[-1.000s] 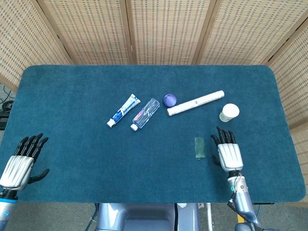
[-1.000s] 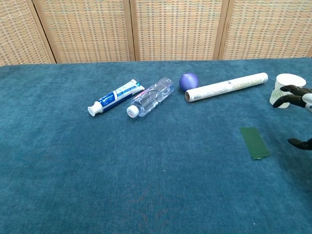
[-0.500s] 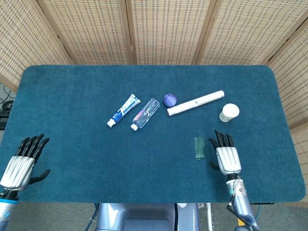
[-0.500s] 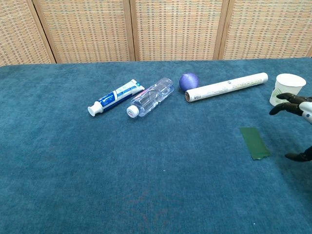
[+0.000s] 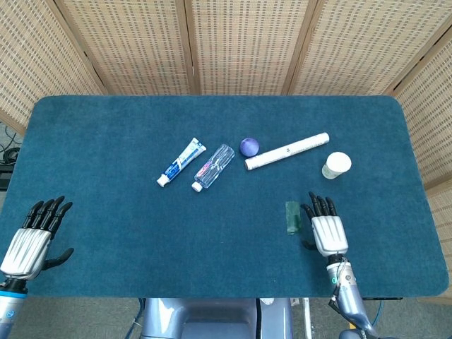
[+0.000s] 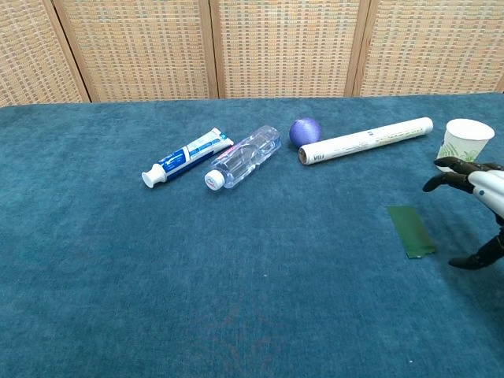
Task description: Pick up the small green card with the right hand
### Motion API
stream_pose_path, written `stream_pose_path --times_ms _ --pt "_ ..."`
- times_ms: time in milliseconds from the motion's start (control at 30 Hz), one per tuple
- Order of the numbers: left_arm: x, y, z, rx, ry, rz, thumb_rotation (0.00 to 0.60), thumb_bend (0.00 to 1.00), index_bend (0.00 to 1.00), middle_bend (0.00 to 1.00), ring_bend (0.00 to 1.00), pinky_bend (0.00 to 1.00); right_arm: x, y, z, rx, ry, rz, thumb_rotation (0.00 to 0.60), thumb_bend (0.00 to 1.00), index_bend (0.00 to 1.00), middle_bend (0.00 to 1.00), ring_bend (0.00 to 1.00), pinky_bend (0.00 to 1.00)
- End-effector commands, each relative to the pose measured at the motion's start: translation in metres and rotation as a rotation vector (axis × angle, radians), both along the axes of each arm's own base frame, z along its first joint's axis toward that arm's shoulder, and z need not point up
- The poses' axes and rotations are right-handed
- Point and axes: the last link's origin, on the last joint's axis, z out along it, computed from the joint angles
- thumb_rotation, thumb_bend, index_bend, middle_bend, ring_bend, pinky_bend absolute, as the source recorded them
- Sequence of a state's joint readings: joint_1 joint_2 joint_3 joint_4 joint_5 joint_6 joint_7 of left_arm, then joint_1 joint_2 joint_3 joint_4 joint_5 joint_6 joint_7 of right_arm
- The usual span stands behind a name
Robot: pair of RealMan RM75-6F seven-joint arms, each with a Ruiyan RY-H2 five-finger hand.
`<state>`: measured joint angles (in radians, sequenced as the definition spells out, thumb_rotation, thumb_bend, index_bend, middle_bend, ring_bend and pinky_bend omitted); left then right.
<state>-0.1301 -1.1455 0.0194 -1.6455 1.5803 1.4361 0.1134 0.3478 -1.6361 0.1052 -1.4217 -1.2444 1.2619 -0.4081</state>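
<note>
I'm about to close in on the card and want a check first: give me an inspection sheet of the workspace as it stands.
Surface: teal cloth table, flat.
Job's things: small green card lies flat, just left of the right hand, apart from it.
Clutter: toothpaste tube, clear bottle on its side, purple ball, white roll, paper cup upright beyond the right hand.
Hands: right hand holds nothing, fingers spread; left hand at the near left edge, holding nothing.
Cables: some at the far left edge, off the table.
Surroundings: woven screen panels behind.
</note>
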Motion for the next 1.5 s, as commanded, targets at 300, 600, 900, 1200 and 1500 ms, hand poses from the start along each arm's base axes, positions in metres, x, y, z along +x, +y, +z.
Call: stream_pose_path --times_ms 300,600,900,1200,1500 --pt "-0.001 0.001 0.000 0.002 0.001 0.004 0.600 0.25 0.00 0.00 0.00 0.00 0.005 -0.009 -0.010 0.010 -0.001 0.003 0.600 0.10 0.20 0.00 0.00 0.00" --pt "-0.001 0.001 0.000 0.000 0.003 0.005 0.600 0.25 0.00 0.00 0.00 0.00 0.002 -0.013 -0.014 0.013 -0.002 -0.007 0.600 0.10 0.20 0.00 0.00 0.00" --pt "-0.001 0.001 0.000 0.000 -0.001 0.005 0.600 0.25 0.00 0.00 0.00 0.00 0.004 -0.015 -0.015 0.016 -0.007 -0.002 0.600 0.10 0.20 0.00 0.00 0.00" --pt "-0.001 0.001 0.000 0.000 -0.002 0.005 0.600 0.25 0.00 0.00 0.00 0.00 0.002 -0.015 -0.021 0.031 -0.010 -0.015 0.600 0.10 0.20 0.00 0.00 0.00" --pt "-0.001 0.002 -0.001 -0.003 0.001 0.007 0.600 0.25 0.00 0.00 0.00 0.00 0.006 -0.018 -0.026 0.032 -0.010 -0.007 0.600 0.11 0.20 0.00 0.00 0.00"
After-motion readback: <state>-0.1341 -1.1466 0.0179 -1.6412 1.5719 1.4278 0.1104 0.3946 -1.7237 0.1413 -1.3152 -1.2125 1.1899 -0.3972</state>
